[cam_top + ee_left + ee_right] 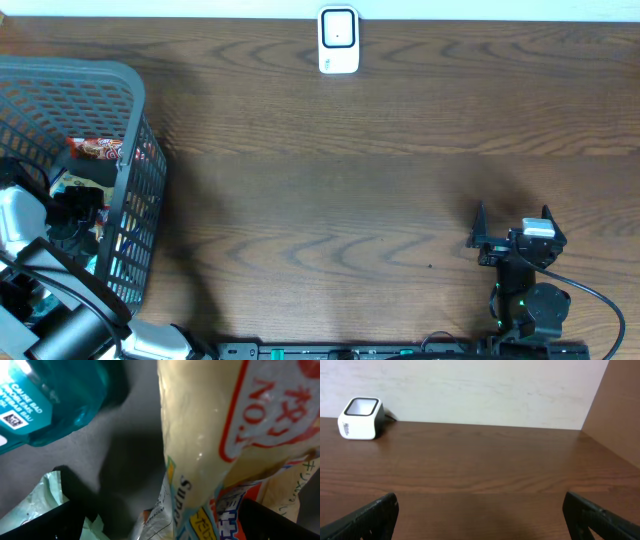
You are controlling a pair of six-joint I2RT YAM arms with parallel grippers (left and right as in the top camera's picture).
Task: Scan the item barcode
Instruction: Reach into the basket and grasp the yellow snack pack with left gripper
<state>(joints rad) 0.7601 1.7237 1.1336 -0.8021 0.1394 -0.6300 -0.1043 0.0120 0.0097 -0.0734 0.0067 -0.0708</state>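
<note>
Beside cream packet (pixel 200 435), teal bottle (pixel 50 400).

A cream packet (pixel 210 425) with red lettering filled the middle and right. A teal bottle (pixel 45 395) with white print lay far left, and a pale green wrapper (pixel 37 492) near left. The left gripper (pixel 160 525) held its dark fingers (pixel 35 525) wide apart at the near corners.
</note>
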